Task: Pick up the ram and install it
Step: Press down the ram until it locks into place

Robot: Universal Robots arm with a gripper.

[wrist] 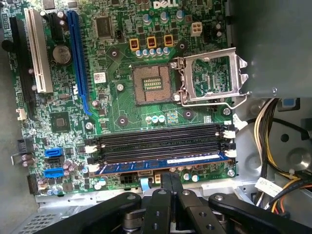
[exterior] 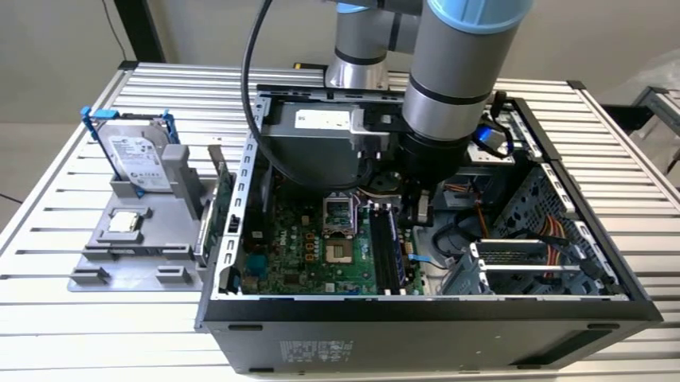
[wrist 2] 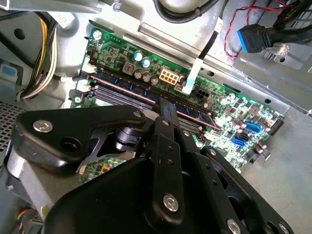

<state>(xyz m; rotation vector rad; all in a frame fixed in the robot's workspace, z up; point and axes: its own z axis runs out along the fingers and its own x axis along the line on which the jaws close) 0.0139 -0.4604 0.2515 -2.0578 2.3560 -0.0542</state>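
Note:
The ram (wrist: pixel 161 164), a long dark blue stick, lies in the memory slot nearest the case wall, between white end clips. It also runs across the motherboard in the second wrist view as a dark strip (wrist 2: pixel 122 88). In the exterior view it stands in the slots (exterior: pixel 384 245) right of the processor socket. My gripper (wrist: pixel 171 179) is shut, its two black fingers pressed together with nothing between them. The tips sit right at the ram's long edge, near its middle (wrist 2: pixel 164 104). I cannot tell whether they touch it. The arm reaches down into the open computer case (exterior: pixel 416 203).
Empty black memory slots (wrist: pixel 158 139) lie beside the ram, with the open processor socket (wrist: pixel 153 84) beyond. Cable bundles (wrist: pixel 273 146) and the drive cage (exterior: pixel 531 263) crowd the case. Outside, a grey holder (exterior: pixel 127 239) carries a hard drive (exterior: pixel 138 159) and a small silver chip (exterior: pixel 126 221).

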